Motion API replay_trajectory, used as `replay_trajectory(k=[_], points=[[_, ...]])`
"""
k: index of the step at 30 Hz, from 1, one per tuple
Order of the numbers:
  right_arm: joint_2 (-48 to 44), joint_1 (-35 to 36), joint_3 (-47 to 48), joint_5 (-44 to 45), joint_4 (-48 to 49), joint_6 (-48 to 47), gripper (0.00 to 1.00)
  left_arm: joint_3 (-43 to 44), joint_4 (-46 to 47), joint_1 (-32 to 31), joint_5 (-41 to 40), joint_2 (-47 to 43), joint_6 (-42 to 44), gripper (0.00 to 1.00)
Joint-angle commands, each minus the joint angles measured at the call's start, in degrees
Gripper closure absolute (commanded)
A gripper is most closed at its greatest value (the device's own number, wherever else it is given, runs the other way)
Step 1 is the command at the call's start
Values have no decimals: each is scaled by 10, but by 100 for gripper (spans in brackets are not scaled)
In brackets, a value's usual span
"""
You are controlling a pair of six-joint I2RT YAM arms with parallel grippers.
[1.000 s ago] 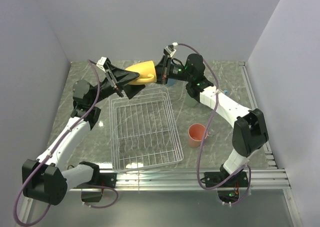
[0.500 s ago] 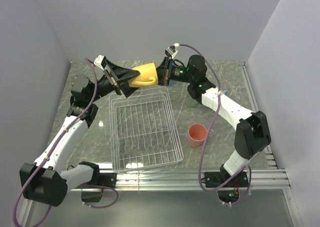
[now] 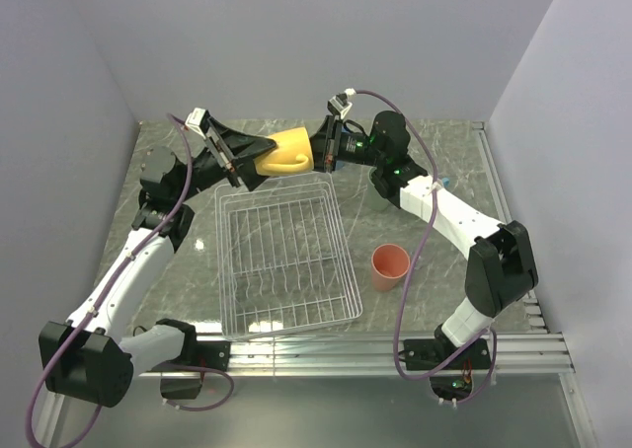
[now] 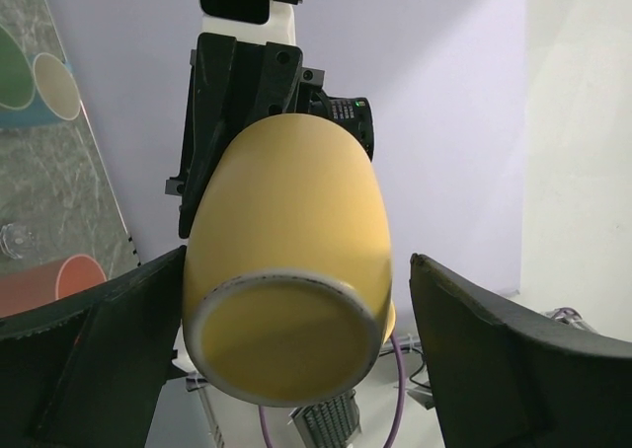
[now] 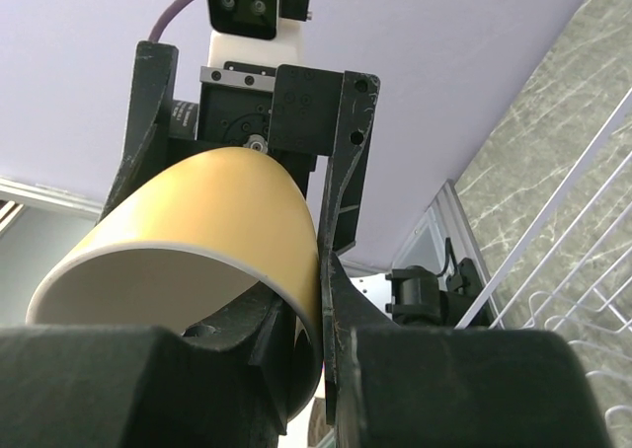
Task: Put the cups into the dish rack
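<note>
The yellow mug hangs on its side in the air above the dish rack's far edge, its long axis running between my two arms. My right gripper is clamped on the rim wall. The base points into my left gripper, whose fingers are spread around it, one visibly clear of the mug.

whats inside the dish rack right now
No cups: the dish rack shows only its wire grid, with the marble table visible through it. The left tool, at the raised yellow mug, hides a little of the far rim.
</note>
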Motion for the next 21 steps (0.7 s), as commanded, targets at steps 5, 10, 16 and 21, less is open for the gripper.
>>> replay_trajectory(k=[5, 10, 16, 21], points=[[-13, 1, 20, 6, 57, 15, 100, 7, 43, -15, -8, -2, 1, 45], [-18, 5, 15, 1, 44, 2, 100, 11, 36, -21, -15, 0, 8, 69], [-30, 3, 28, 8, -61, -76, 33, 38, -19, -21, -18, -1, 45, 99], [-40, -2, 61, 44, -246, -183, 29, 46, -86, -18, -26, -7, 82, 99]])
